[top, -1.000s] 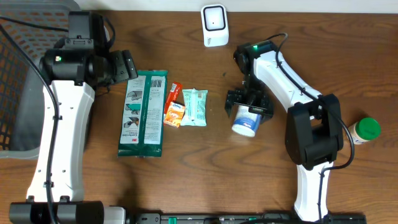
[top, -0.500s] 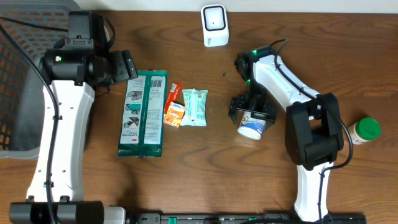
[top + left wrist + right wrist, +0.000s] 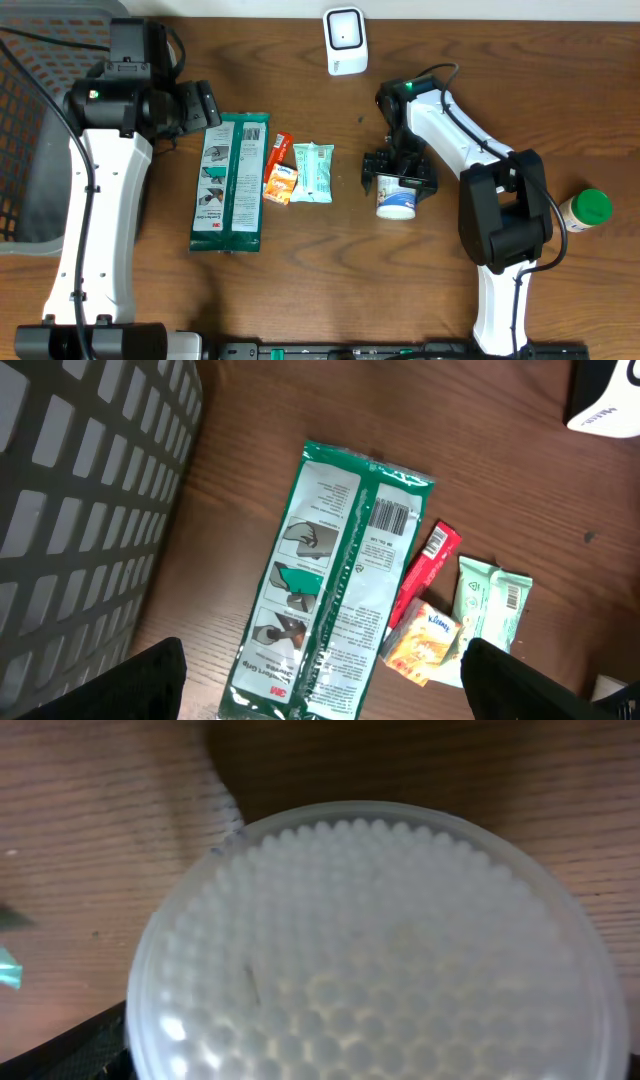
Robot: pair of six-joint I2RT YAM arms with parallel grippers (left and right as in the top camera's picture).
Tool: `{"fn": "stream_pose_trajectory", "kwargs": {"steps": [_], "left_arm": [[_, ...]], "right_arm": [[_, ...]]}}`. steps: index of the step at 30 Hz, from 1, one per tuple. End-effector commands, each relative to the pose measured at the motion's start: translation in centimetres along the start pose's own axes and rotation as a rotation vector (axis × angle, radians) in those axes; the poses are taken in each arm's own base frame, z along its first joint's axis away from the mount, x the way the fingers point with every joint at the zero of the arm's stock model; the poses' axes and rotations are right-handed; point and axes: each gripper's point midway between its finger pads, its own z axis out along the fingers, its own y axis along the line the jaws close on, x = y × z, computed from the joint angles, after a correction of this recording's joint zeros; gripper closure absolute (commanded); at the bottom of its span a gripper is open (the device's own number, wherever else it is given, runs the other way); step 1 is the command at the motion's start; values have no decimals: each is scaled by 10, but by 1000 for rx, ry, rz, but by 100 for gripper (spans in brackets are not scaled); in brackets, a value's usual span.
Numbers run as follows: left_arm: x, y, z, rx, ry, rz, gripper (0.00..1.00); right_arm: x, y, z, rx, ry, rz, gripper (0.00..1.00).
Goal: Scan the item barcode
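A white tub [image 3: 397,199] with a blue label stands right of centre. My right gripper [image 3: 400,184] reaches down over it, open, with a finger on either side. The tub's dimpled white lid [image 3: 370,950] fills the right wrist view. The white scanner [image 3: 344,40] stands at the far edge. My left gripper [image 3: 200,103] hangs open at the upper left, over a long green glove pack [image 3: 335,575] whose barcode [image 3: 390,517] faces up. Nothing is between its dark fingertips [image 3: 150,680].
Beside the green pack [image 3: 230,182] lie a red packet [image 3: 277,155], an orange tissue pack [image 3: 282,185] and a mint pack [image 3: 312,172]. A green-lidded bottle [image 3: 583,210] stands at the far right. A dark mesh basket [image 3: 30,120] fills the left edge.
The right gripper and the tub shifted right and nearer, then back left. The tub, tilted a second ago, now sits more upright. The left arm has not moved.
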Motion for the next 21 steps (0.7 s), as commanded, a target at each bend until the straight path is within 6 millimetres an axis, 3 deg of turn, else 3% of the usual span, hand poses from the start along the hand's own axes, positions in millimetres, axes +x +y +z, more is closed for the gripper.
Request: {"fn": "stream_pose_trajectory", "kwargs": {"steps": [1, 6, 9, 12, 21], "left_arm": [[1, 0, 3, 1, 12, 3, 12], [1, 0, 3, 1, 12, 3, 12], [1, 0, 3, 1, 12, 3, 12], [1, 0, 3, 2, 12, 3, 12], [1, 0, 3, 1, 12, 3, 12]], "right_arm": [[-2, 12, -21, -53, -55, -69, 1], [-4, 17, -33, -70, -100, -143, 2], [-3, 18, -32, -56, -103, -158, 14], [-2, 15, -29, -15, -110, -161, 18], [2, 17, -24, 108, -156, -178, 18]]}}
